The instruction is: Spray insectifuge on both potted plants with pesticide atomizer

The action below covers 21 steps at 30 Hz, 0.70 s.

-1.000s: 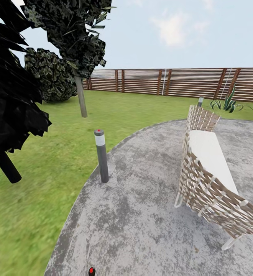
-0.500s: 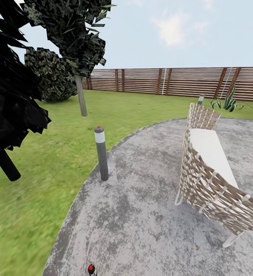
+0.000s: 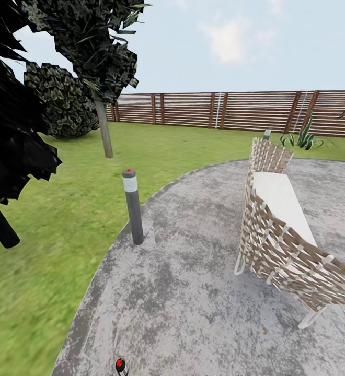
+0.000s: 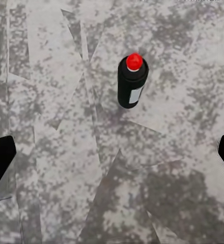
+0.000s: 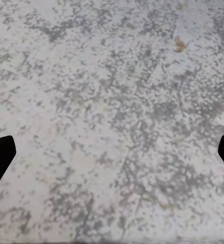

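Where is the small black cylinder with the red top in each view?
Head view: black cylinder at the bottom edge, left of centre, on the grey paving.
Left wrist view: it stands on the paving.
Right wrist view: the paving lies ahead.
Shared landmark: the mottled grey paving.

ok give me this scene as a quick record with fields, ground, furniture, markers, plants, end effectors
ground: grey mottled paved patio bordered by green lawn
furniture: woven brown-and-white lattice bench with a white seat, on the patio
markers: dark grey bollard post with a white band and red top at the patio edge
pesticide atomizer: a short black red-capped bottle below the left end effector
boundary: brown slatted wooden fence
plants: dark-leaved trees; spiky green plant by the fence
left end effector: open
right end effector: open, over bare paving
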Available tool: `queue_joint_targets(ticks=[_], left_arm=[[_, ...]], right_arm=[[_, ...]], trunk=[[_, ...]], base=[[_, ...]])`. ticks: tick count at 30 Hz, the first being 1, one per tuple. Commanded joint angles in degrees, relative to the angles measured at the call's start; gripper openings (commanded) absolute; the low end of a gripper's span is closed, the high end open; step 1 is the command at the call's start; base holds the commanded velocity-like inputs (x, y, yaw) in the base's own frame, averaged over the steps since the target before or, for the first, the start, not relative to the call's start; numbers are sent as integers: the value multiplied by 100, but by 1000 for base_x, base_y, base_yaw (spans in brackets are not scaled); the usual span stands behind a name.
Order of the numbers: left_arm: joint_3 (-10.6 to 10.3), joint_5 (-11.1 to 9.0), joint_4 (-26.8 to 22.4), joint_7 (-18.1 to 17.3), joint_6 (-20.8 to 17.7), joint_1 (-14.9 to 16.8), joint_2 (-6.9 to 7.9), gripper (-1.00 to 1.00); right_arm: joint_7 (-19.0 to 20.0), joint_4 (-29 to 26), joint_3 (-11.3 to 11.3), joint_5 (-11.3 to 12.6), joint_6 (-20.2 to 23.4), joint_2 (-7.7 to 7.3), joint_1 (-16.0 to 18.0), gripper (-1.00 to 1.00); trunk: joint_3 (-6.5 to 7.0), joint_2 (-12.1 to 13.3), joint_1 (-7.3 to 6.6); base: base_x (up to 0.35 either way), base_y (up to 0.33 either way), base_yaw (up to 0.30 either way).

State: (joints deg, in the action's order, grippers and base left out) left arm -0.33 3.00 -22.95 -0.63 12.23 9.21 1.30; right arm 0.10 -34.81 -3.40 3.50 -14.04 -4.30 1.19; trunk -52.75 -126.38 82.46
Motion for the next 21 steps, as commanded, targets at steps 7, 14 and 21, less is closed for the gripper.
queue_joint_targets(ticks=[7, 14, 21], left_arm=[[25, 26, 0, 29, 24, -6, 19, 100], [57, 24, -5, 41, 25, -7, 52, 100], [66, 12, 1, 45, 18, -1, 55, 100]], right_arm=[[-13, 8, 6, 37, -20, 0, 4, 100], [-18, 5, 13, 37, -20, 1, 4, 100], [-18, 8, 14, 37, -20, 7, 4, 100]], trunk=[[-5, -2, -1], [-5, -2, -1], [-5, -2, -1]], base=[[0, 0, -256], [-19, 1, -264], [-234, 106, -264]])
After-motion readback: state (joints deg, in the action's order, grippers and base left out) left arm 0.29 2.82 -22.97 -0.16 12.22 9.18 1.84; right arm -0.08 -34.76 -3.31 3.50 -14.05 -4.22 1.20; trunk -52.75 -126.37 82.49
